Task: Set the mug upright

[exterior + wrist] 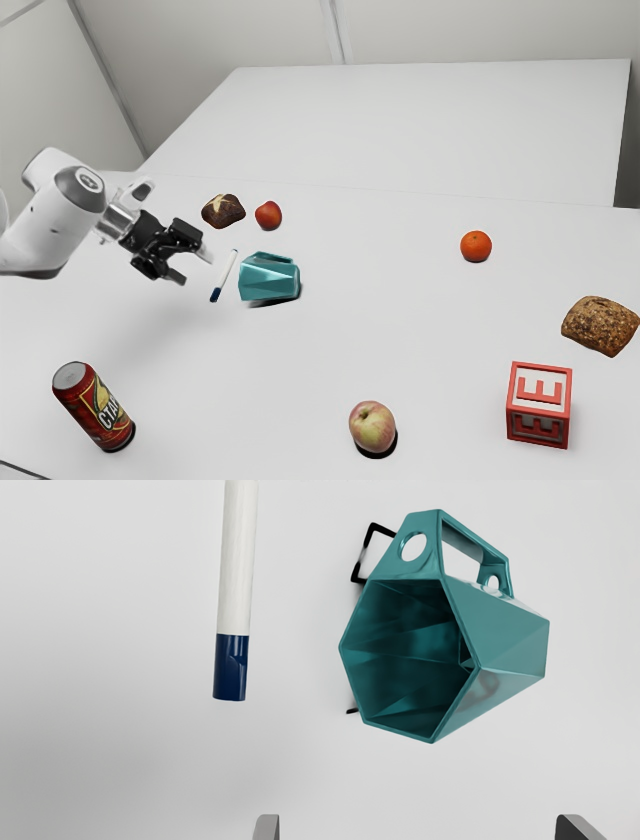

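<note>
Mug [268, 280]: on its side on the table [330, 370], just beside the pen [224, 275], its mouth facing our gripper [192, 267].
Gripper: we have it wide open, holding nothing, clear of the mug.
Weight: we judge it light to moderate, being hollow.
Walls [505, 635]: probably stiff; we shouldn't count on any give.
Surface: glossy and faceted, so we could slip or twist on a slanted face; flat pads want opposite faces.
Breakage: perhaps ceramic; we'd close gently and set the base down softly.
Hold: we favour the body near the rim [352, 685], across both sides.
Handle [470, 544]: angular; gripped alone, it may let the body swing.
</note>
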{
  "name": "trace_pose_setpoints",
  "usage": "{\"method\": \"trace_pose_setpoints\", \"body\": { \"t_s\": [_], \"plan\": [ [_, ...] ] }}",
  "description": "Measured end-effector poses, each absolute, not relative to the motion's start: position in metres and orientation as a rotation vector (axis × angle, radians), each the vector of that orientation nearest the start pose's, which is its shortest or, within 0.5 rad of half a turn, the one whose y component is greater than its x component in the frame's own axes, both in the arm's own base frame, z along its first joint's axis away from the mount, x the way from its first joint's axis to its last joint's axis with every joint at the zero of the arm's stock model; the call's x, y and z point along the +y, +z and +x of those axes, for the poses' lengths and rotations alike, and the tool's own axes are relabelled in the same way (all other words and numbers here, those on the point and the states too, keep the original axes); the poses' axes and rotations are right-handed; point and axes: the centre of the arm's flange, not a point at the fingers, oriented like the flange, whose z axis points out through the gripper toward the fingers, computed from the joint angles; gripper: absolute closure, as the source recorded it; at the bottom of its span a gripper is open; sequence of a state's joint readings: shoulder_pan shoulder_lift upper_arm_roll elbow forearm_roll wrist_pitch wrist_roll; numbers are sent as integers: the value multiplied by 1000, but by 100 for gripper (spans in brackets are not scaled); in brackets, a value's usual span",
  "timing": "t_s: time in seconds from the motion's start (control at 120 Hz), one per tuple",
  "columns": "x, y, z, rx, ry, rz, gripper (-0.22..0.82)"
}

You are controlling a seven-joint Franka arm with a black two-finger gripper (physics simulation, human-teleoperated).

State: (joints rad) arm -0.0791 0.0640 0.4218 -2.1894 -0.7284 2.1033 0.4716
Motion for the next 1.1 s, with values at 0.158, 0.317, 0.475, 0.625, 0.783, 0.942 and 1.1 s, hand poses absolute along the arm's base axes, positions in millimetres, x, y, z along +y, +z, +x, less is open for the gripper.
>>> {"method": "trace_pose_setpoints", "body": {
  "t_s": [0.158,0.317,0.475,0.625,0.783,0.942,1.1],
  "plan": [
    [143,344,515,435,158,2445,0],
    [140,326,519,505,167,2363,0],
    [137,307,525,568,173,2294,0],
    [129,298,541,586,195,2255,0],
    [127,292,553,607,219,2225,0],
    [120,287,567,602,232,2211,0],
    [116,278,571,588,205,2198,0]
  ]
}}
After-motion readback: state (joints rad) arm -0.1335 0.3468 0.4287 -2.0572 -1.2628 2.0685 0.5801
